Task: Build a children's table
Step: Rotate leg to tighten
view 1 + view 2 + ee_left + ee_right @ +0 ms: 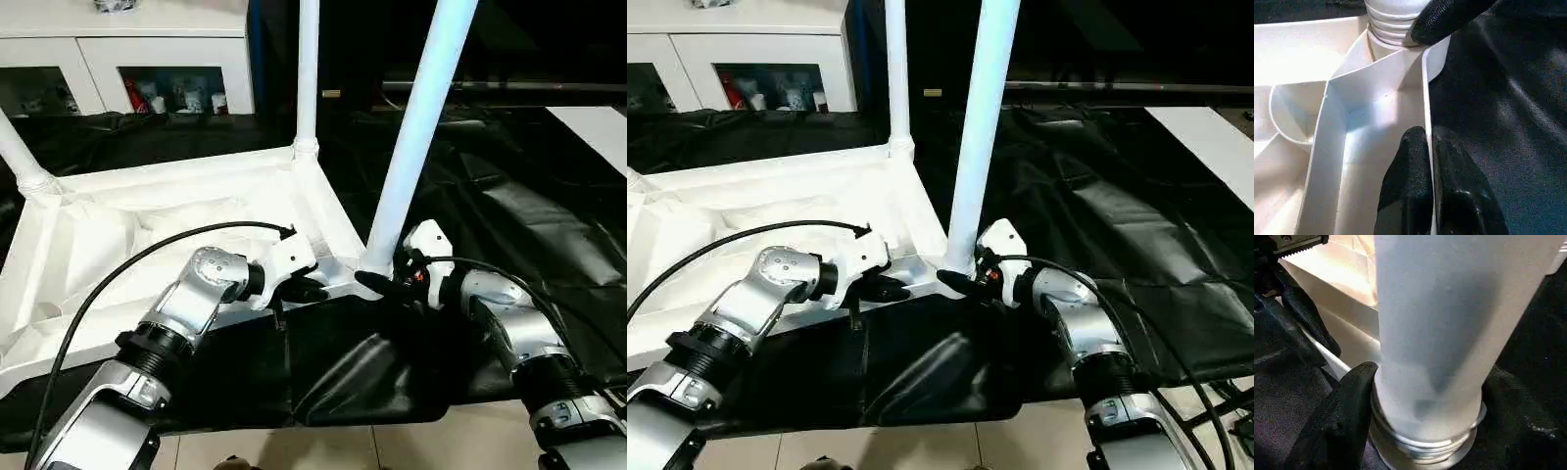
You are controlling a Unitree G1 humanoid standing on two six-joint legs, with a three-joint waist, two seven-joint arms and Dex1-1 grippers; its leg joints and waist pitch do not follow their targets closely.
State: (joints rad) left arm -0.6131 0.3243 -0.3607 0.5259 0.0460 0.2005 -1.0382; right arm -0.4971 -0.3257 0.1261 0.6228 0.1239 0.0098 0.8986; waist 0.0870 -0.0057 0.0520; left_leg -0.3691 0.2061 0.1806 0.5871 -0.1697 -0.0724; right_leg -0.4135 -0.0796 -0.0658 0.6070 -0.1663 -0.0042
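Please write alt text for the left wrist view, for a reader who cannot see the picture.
The left gripper is shut on the thin white side wall of the upturned tabletop, one black finger on each side of it. Beyond, a white leg with a ribbed end sits in the corner socket, and a black finger of the right gripper touches it. Black cloth lies beside the tabletop.

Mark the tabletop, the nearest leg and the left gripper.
tabletop (196, 191): left eye view, ribbed underside.
nearest leg (416, 127): left eye view, mid-shaft.
left gripper (1429, 161): left wrist view, between fingertips on the rim.
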